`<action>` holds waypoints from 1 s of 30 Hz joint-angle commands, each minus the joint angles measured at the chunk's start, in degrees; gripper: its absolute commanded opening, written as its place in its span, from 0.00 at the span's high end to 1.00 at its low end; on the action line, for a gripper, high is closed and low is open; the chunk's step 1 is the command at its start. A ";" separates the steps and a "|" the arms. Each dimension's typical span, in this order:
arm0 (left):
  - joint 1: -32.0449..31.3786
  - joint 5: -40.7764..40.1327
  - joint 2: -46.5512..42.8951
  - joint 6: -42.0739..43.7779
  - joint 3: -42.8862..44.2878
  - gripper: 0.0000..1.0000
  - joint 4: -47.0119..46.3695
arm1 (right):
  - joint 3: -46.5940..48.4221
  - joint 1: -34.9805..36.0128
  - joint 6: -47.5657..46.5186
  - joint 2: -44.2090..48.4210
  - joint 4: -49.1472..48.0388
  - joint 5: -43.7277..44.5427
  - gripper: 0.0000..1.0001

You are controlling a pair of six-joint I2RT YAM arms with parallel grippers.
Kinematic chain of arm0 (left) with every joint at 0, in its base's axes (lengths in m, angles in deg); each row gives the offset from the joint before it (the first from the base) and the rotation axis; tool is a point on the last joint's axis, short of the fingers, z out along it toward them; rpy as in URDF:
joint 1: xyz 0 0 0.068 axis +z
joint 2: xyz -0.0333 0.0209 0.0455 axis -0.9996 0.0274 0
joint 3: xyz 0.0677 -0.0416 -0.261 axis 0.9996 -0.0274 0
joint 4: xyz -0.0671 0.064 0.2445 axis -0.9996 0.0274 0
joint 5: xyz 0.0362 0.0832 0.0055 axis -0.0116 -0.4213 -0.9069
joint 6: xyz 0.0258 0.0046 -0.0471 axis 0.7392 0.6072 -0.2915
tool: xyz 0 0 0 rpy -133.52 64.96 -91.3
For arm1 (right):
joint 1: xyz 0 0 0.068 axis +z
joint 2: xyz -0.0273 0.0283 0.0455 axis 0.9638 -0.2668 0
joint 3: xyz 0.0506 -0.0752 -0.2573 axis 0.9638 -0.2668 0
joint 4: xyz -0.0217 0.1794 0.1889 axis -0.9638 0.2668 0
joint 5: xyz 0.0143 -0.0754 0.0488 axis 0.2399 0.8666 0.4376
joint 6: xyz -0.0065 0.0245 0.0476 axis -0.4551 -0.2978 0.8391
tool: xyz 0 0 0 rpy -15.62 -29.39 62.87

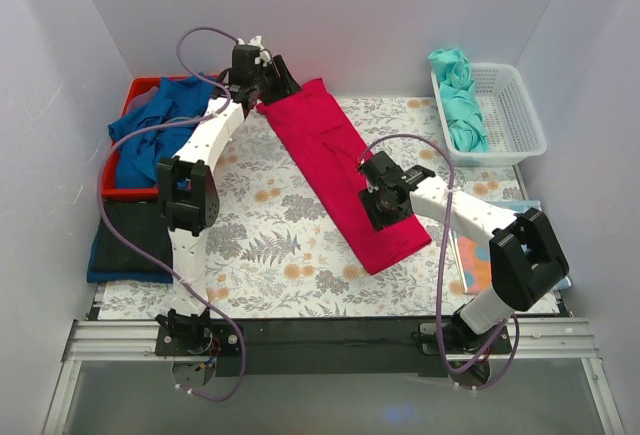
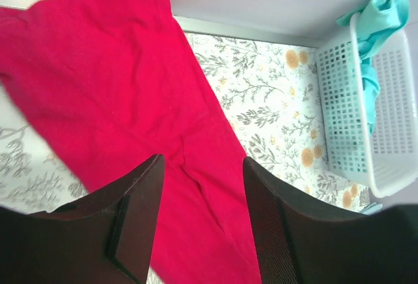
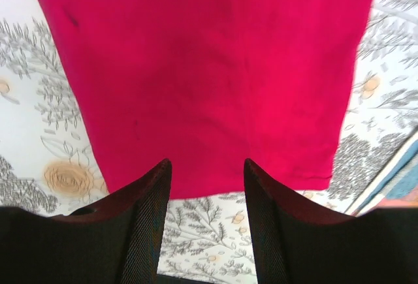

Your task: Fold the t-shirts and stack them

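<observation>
The crimson-pink t-shirt lies folded into a long strip, running diagonally from the back left to the front right of the floral mat. My left gripper is open and empty above its far end; the left wrist view shows red cloth between and beyond the open jaws. My right gripper is open and empty over the strip's near part; in the right wrist view its jaws frame the shirt's near edge. A teal t-shirt sits bunched in the white basket.
A red bin at the back left holds a crumpled blue t-shirt. Folded black and blue shirts are stacked at the left edge. The patchwork cloth lies at the right under my right arm. White walls enclose the table.
</observation>
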 commanded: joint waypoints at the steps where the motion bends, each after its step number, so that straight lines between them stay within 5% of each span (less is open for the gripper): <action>1: 0.07 -4.48 -7.54 1.10 -4.21 0.51 11.30 | -3.86 0.61 2.39 3.64 0.70 -5.22 0.46; 8: 0.07 -7.03 -23.79 2.06 -30.02 0.53 9.48 | -6.15 4.90 3.71 1.72 -0.96 -5.75 0.46; 12: 0.07 -7.64 -31.00 1.19 -37.17 0.53 8.85 | -8.52 8.51 4.77 -1.54 -3.95 -5.75 0.46; 22: 0.07 -10.89 -39.00 0.04 -44.12 0.53 12.28 | -16.52 23.89 11.71 -6.37 -15.73 -10.66 0.48; 30: 0.07 -13.97 -46.12 -2.24 -46.50 0.53 16.76 | -6.96 35.76 12.06 -15.94 -17.49 -9.87 0.48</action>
